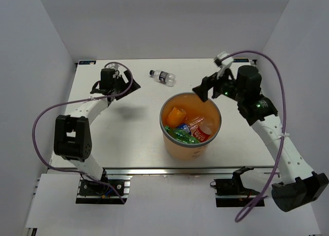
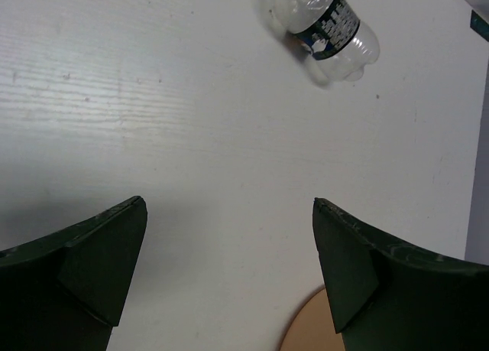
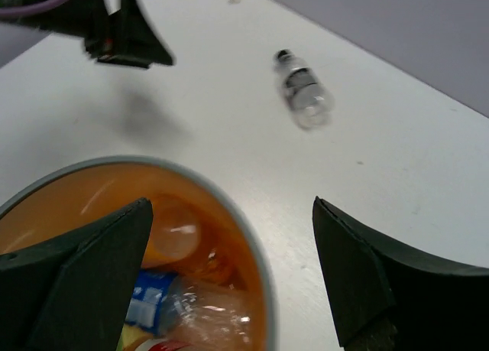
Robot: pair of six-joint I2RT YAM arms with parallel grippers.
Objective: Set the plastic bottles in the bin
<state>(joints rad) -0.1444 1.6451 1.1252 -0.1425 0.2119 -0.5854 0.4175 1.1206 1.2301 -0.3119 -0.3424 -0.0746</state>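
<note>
- Clear plastic, with a dark label, made up the one bottle (image 1: 163,77) that lay on the table (image 1: 128,143). It was on its side near the far edge, well apart from the bin (image 1: 186,151).
- Other plastic bottles were already inside the bin: an orange bottle (image 1: 176,116), a green bottle (image 1: 183,133) and a bottle with a red label (image 1: 203,131).
- The left gripper (image 1: 125,82) was near the lying bottle and pointed at it. Its jaws were wide apart and held nothing.
- The right gripper (image 1: 201,90) hung over the far rim of the bin. Its jaws were apart too, and empty.
- I think the step in hand was for the left arm to reach for this bottle.
- To do it well, the jaws should have gone one on each side of the round middle, across the bottle and not along it.
- The bottle looked round and smooth, so a bump could have made it roll away. Going down slowly and shutting softly would have been best.
- Then it had to be lifted higher than the grey rim before being let go over the bin.
- The right arm should have kept out of the way.
</note>
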